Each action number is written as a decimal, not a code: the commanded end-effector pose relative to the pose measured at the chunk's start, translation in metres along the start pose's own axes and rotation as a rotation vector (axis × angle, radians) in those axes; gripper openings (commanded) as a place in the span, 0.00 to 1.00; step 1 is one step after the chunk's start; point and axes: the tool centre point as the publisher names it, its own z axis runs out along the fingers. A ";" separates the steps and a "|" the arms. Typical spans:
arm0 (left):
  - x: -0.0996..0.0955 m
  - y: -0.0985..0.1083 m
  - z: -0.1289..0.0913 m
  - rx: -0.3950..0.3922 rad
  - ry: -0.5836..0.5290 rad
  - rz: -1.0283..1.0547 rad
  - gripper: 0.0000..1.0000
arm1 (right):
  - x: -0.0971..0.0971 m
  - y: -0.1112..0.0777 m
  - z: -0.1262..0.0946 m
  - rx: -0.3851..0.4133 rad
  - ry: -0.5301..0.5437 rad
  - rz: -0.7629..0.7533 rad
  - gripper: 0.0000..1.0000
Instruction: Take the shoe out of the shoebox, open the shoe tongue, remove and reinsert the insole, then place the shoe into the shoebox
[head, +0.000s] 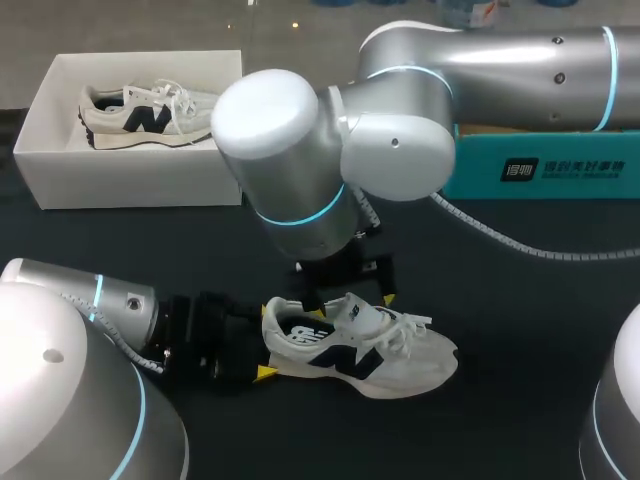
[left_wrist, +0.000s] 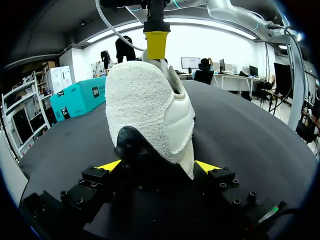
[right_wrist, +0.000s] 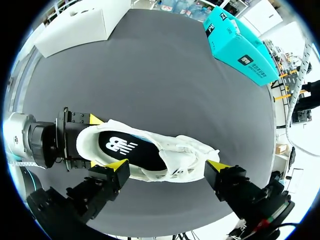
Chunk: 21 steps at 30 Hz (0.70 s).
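So far only the opening step looks finished: the shoe (head: 360, 350) is out of the shoebox (head: 130, 180) and lies on its sole on the dark worktop (head: 520, 300), near the front edge and well apart from the box. It is a white trainer with dark side markings, loosely laced, and its fuzzy heel faces the left arm. The dark insole (right_wrist: 125, 147) sits inside, so I judge that the tongue and insole work, or at least the return to the box, is left to do.

The left tool (left_wrist: 159, 167) pinches the heel from both sides. The right tool (right_wrist: 167, 166) hangs above the shoe, spread wide, with nothing in it. A second shoe (head: 140, 115) rests in the shoebox.
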 end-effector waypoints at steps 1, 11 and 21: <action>0.001 0.002 0.002 -0.004 0.001 0.000 0.00 | 0.010 -0.004 -0.015 -0.011 -0.138 0.627 1.00; 0.001 0.002 0.002 -0.004 0.001 0.000 0.00 | 0.006 -0.006 -0.013 -0.014 -0.163 0.718 1.00; 0.001 0.002 0.002 -0.004 0.001 0.000 0.00 | -0.002 -0.014 0.000 -0.008 -0.154 0.772 1.00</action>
